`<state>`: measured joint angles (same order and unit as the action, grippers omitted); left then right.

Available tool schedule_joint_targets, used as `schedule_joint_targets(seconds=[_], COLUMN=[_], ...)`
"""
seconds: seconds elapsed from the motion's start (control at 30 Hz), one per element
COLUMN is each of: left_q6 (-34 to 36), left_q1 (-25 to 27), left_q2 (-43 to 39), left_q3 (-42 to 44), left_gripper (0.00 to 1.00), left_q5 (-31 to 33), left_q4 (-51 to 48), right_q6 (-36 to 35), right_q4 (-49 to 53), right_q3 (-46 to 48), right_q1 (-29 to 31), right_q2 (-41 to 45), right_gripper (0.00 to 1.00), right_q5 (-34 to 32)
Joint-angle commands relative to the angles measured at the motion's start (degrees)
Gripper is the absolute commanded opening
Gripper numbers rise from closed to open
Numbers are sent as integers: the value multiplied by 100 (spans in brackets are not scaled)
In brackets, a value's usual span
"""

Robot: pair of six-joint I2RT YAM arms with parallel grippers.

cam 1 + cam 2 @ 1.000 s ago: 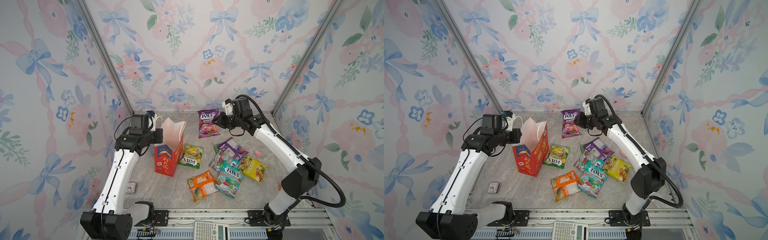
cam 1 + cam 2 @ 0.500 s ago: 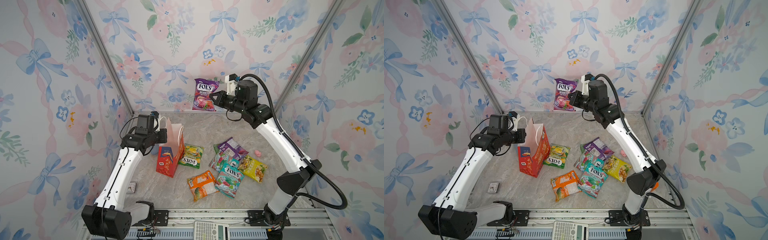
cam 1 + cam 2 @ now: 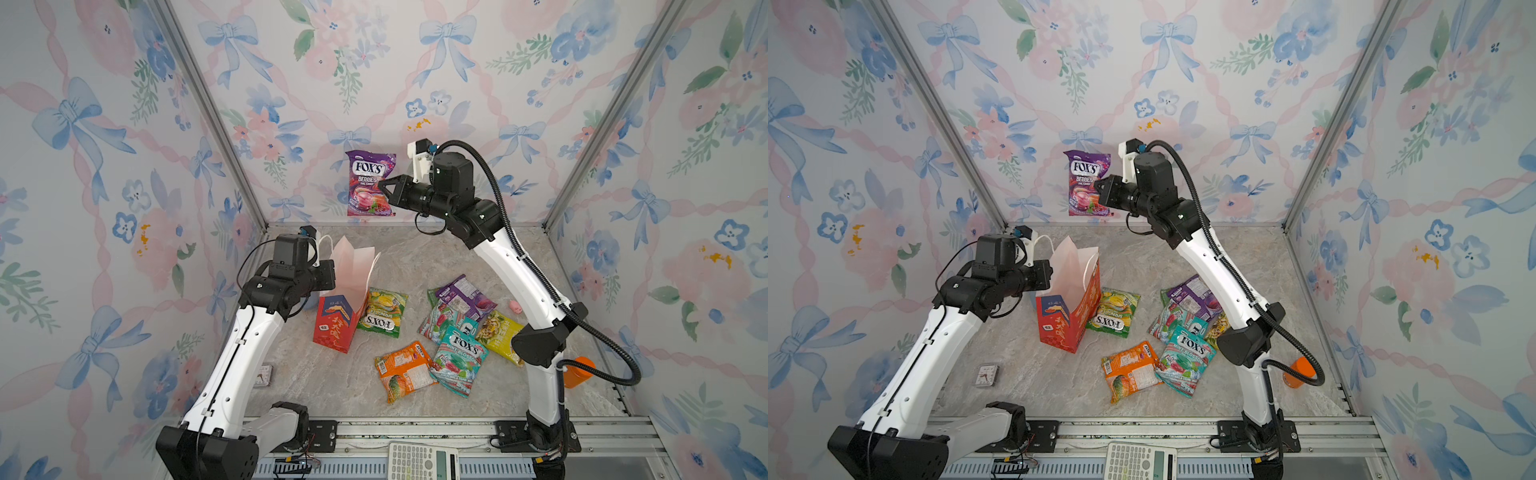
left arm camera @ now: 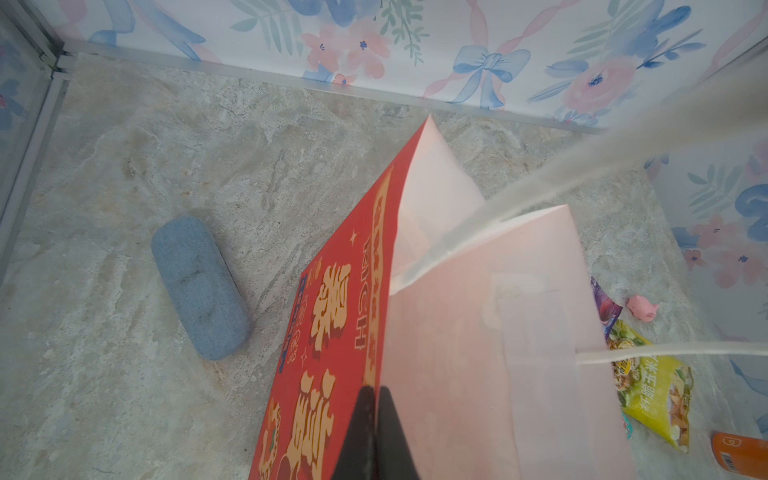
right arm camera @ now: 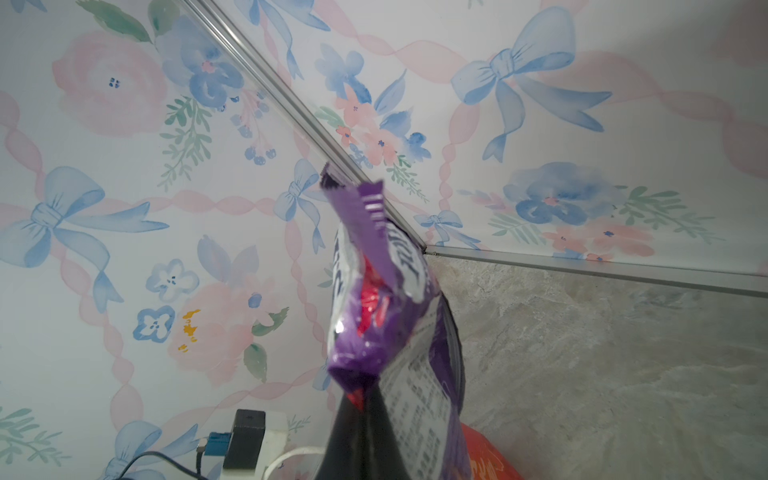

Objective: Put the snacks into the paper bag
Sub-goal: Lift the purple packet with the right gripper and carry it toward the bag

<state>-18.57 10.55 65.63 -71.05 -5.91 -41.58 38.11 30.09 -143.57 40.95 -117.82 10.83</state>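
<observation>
Right gripper [image 3: 384,188] clamps edge of purple FOX'S Berries packet [image 3: 368,174] | I judge it light, floppy, slippery | left gripper [image 4: 374,392] pinches red paper bag [image 4: 332,332] rim

purple FOX'S packet [image 3: 370,183], pink-and-blue floral bow wallpaper [image 3: 457,83], red paper bag [image 3: 332,332] with gold characters, blue side patch, pale pink inside, green-yellow packet [image 3: 382,312], orange packet [image 3: 404,371], teal packet [image 3: 459,351], yellow packet [image 3: 500,336], orange bottle [image 3: 579,372], grey marbled counter [image 3: 415,257].
</observation>
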Motion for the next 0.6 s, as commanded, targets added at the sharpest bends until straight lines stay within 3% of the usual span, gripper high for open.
schedule_joint_targets(seconds=[0.0,0.57], left_q6=[-145,-583], left_q1=[43,44], left_q2=[-122,-732], left_q3=[106,761], left_gripper=[0,0], left_q5=[52,178], left_q4=[132,650], right_q6=[-141,-76], right_q4=[133,400], right_q3=[-269,1718], right_q1=[263,948], right_q2=[53,1468], right_gripper=[0,0], right_q5=[-171,-660])
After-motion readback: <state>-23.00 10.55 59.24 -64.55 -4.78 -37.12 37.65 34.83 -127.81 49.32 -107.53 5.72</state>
